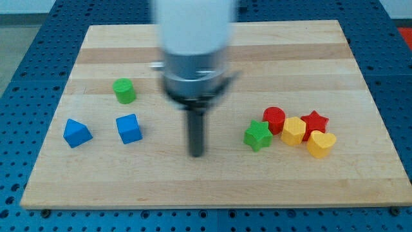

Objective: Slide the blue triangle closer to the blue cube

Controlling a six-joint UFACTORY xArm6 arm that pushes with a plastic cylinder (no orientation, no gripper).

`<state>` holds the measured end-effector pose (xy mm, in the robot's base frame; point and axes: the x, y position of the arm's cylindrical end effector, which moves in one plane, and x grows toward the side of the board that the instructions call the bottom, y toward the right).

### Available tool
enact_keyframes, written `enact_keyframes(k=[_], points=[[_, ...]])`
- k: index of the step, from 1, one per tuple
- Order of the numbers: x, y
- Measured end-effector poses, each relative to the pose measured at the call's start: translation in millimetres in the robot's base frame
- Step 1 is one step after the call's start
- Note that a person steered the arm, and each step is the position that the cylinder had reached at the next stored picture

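The blue triangle [76,133] lies near the board's left edge. The blue cube [129,128] sits a short way to its right, with a small gap between them. My tip [196,154] is moving low over the board to the right of the blue cube, about a hand's width from it and touching no block. The rod and arm body above it look blurred.
A green cylinder [124,91] stands above the blue cube. At the right is a cluster: green star [257,135], red cylinder [274,119], yellow block [293,131], red star [315,122], yellow heart [320,144]. The wooden board [212,187] lies on a blue surface.
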<state>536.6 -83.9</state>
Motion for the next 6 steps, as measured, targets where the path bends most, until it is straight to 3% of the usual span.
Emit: enact_keyframes(k=[1, 2, 4, 6], points=[[-0.1, -136.4], [-17.4, -168.3], [7.7, -221.0], [-52.8, -205.6]])
